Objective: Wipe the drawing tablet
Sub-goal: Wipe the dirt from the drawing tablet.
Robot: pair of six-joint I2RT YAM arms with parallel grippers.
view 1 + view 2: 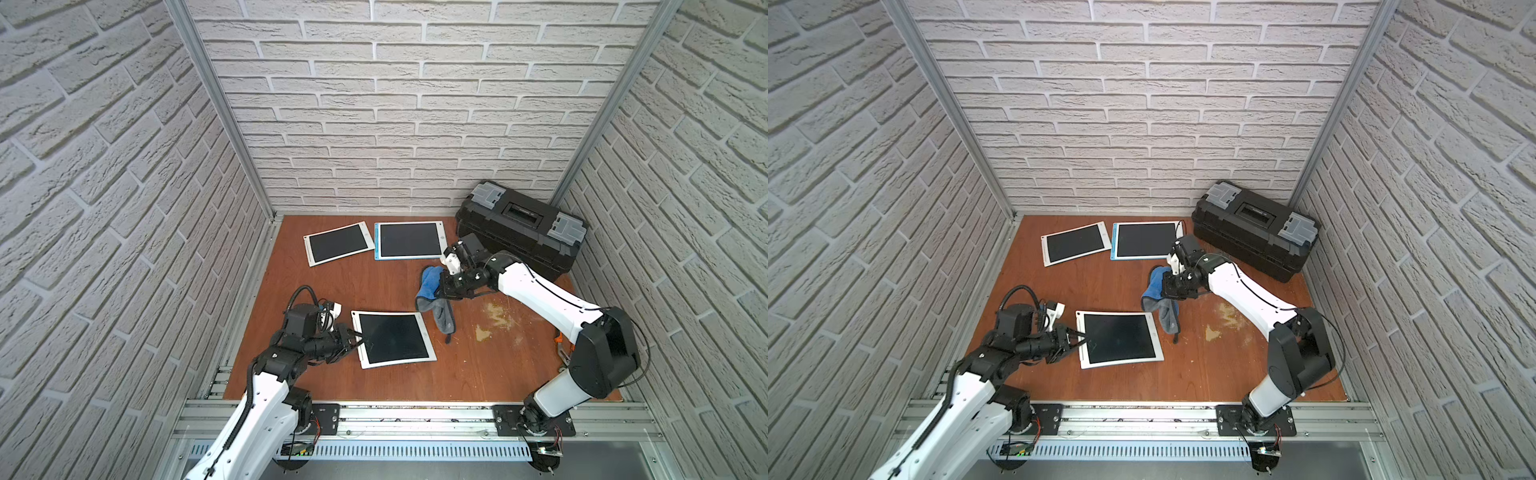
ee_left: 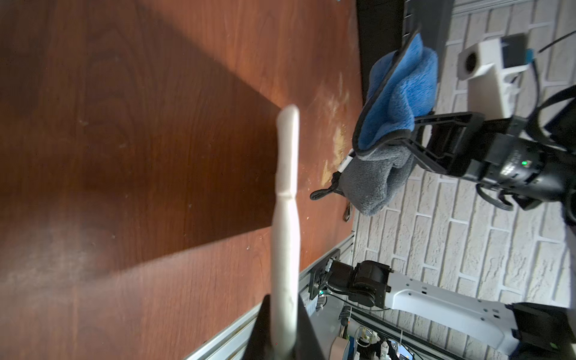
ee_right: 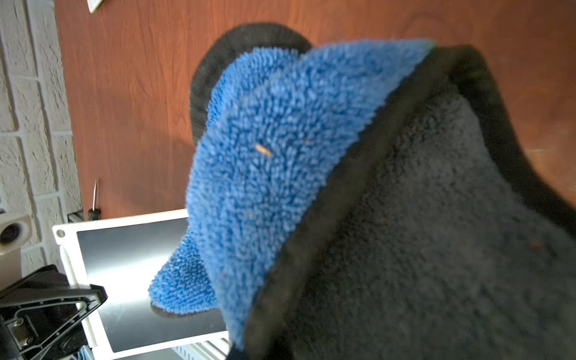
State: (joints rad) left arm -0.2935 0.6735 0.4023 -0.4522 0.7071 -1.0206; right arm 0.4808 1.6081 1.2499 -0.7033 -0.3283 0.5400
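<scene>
Left fingers (image 1: 352, 335), thin and black, are clenched on the white plastic rim of the nearest drawing tablet (image 1: 392, 338), at its left short edge. The left wrist view shows that rim edge-on as a pale strip between them. The left arm lies low, reaching in from the near left corner, wrist level and pointing right. The drawing tablet is a flat rectangle with its matte black screen up. Its long axis runs left to right, slightly skewed, near the front of the reddish wood-grain bench (image 1: 478, 374).

Right fingers (image 2: 448, 117) grasp a cloth (image 1: 430, 284). It is fluffy blue on one face and grey fleece on the other, dark-hemmed, and hangs in loose folds just beside the tablet's far right corner. The right arm bends at a raised elbow, forearm stretched toward the far left.

At the back lie a second tablet (image 1: 338, 242), a blue-edged tablet (image 1: 409, 240) and a black toolbox (image 1: 519, 226).
</scene>
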